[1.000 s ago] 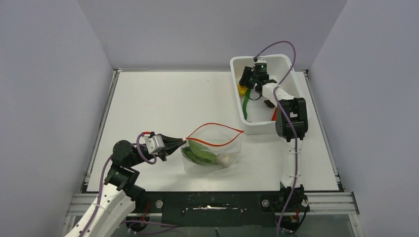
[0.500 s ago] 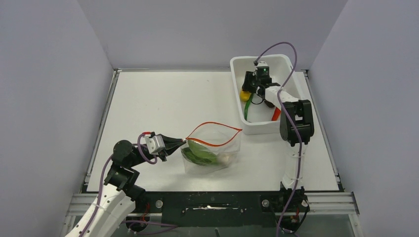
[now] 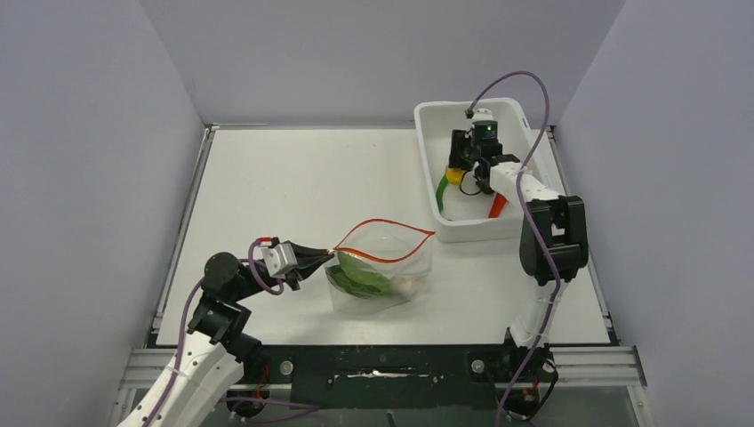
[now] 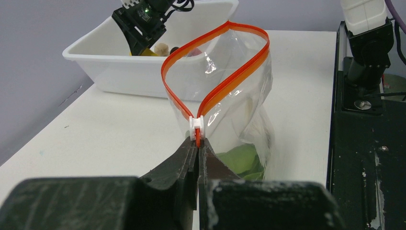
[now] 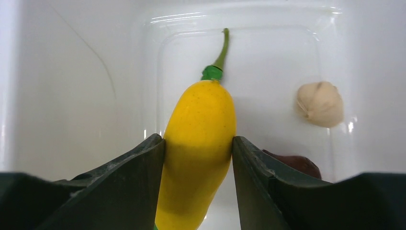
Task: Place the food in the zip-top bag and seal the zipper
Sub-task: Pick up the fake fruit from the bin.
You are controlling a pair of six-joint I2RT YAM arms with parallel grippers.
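Note:
The clear zip-top bag [image 3: 384,271] stands on the table with its mouth wide open, and a flat green leaf [image 3: 359,274] lies inside it. My left gripper [image 3: 325,257] is shut on the near end of the red-orange zipper [image 3: 384,224]. In the left wrist view that gripper [image 4: 197,143] pinches the zipper [image 4: 225,86] just below its white slider, and the bag [image 4: 242,120] rises behind. My right gripper [image 3: 460,173] is inside the white tub, shut on the yellow lump [image 5: 198,139]. The lump fills the gap between the jaws of the right gripper [image 5: 198,143], and a green stem shows past its far end.
The white tub [image 3: 425,147] sits at the back right, just beyond the bag's mouth. It holds a thin green pepper [image 3: 441,189], an orange-red cone [image 3: 498,205], a beige piece [image 5: 320,103] and a dark maroon piece [image 5: 294,163]. Grey walls enclose the table.
My right gripper has carried the yellow lump to the right and nearer within the tub, and its elbow has swung right. The left gripper and the bag have not moved.

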